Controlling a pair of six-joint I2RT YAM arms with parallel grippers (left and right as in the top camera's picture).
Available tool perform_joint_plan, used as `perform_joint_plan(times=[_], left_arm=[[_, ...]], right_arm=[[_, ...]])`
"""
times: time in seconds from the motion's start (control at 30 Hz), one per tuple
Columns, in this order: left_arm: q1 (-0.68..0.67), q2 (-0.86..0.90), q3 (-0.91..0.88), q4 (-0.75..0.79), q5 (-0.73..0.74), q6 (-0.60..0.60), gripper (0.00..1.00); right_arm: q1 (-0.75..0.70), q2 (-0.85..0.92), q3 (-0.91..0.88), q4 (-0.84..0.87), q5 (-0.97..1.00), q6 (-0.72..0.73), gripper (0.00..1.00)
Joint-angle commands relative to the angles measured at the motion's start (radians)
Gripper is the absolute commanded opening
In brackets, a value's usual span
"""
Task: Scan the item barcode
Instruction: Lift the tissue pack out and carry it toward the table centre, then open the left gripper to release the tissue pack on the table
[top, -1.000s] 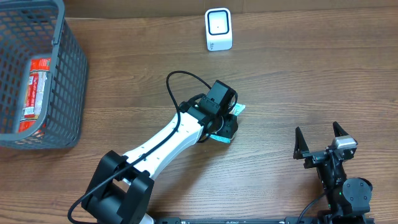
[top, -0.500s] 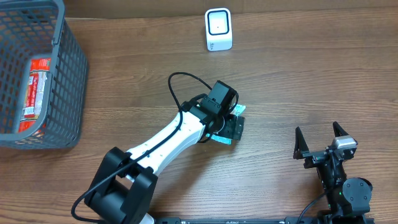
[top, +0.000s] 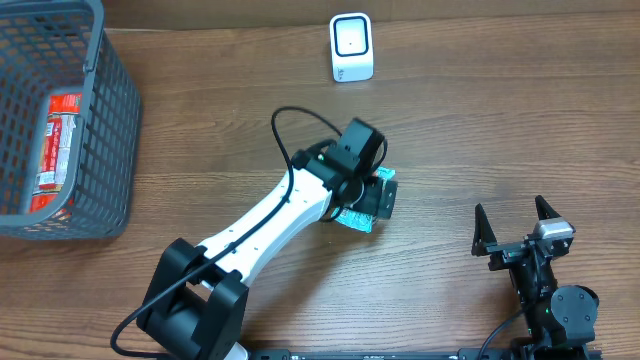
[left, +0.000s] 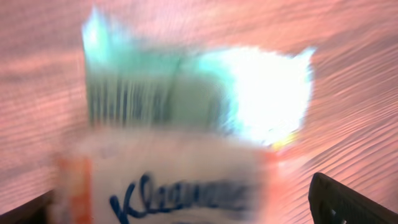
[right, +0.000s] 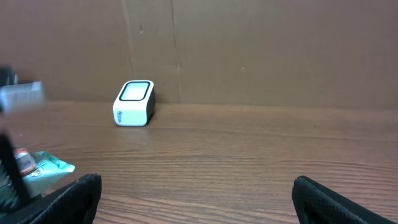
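My left pincer (top: 374, 197), spread wide, hangs straight over the Kleenex pack (left: 186, 143) just below; my right pincer (top: 515, 232), also wide, sits well apart.

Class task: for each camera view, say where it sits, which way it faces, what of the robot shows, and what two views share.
Overhead: above the table, looking down; both arms, left pincer over the Kleenex pack.
Left wrist: on the left arm, facing down at that pack; its fingertips show.
Right wrist: low, facing across the table at the scanner; both fingertips show.
Shared: overhead also shows the scanner.
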Motion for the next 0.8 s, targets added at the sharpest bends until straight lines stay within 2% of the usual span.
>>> perform_joint_plan(times=[0.0,0.13,0.3,0.43,0.6,0.77], left_arm=[[0.000,-0.018,0.126,-0.061,0.004,0.030,1.00],[0.001,-0.018,0.235,-0.172,-0.034,0.057,1.00],[0.009,-0.026,0.402,-0.354,-0.242,0.059,1.00],[0.055,-0.082,0.523,-0.445,-0.342,0.075,0.99],[0.175,-0.187,0.563,-0.443,-0.370,0.133,1.00],[0.386,-0.262,0.563,-0.448,-0.376,0.154,0.99]], right_arm=[[-0.002,-0.010,-0.010,0.002,0.002,-0.003,1.00],[-0.002,-0.010,-0.010,0.002,0.002,-0.003,1.00],[-0.002,-0.010,-0.010,0.002,0.002,-0.003,1.00],[-0.002,-0.010,-0.010,0.002,0.002,-0.003,1.00],[-0.002,-0.010,-0.010,0.002,0.002,-0.003,1.00],[-0.002,-0.010,-0.010,0.002,0.002,-0.003,1.00]])
